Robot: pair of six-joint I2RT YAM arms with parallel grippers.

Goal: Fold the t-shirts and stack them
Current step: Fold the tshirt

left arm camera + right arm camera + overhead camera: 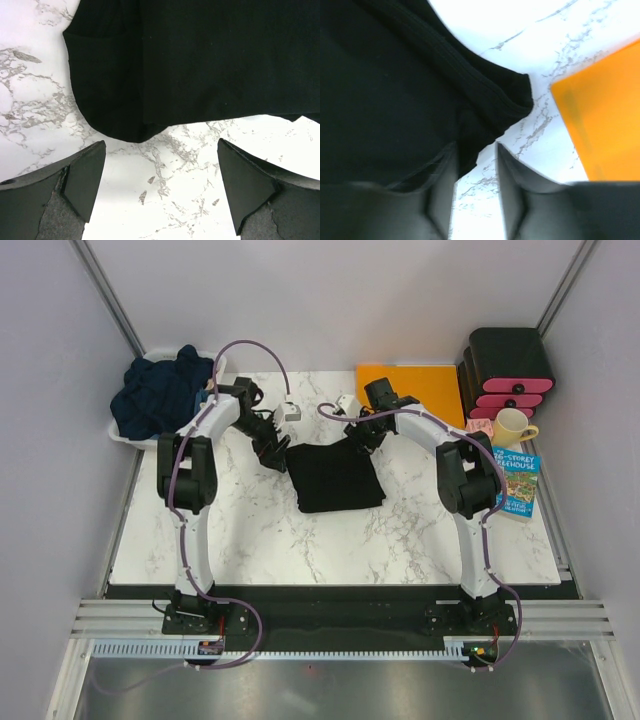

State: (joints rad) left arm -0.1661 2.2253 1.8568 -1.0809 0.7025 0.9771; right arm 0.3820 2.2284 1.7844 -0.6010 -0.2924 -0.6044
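On the white marble table (330,540): risk of undoing the folded black t-shirt (335,478) at centre.
With left gripper (161,145) spread wide and empty just off the far-left corner, and right gripper (475,147) narrowly parted, far-right hem resting against one finger, looks likely to snag cloth on lifting away and pull the fold open. Navy t-shirts (160,390) heaped far left, not yet folded.

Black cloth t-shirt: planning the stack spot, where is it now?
Top view: the black cloth t-shirt lies centred on the marble table, below-left of the flat orange sheet.
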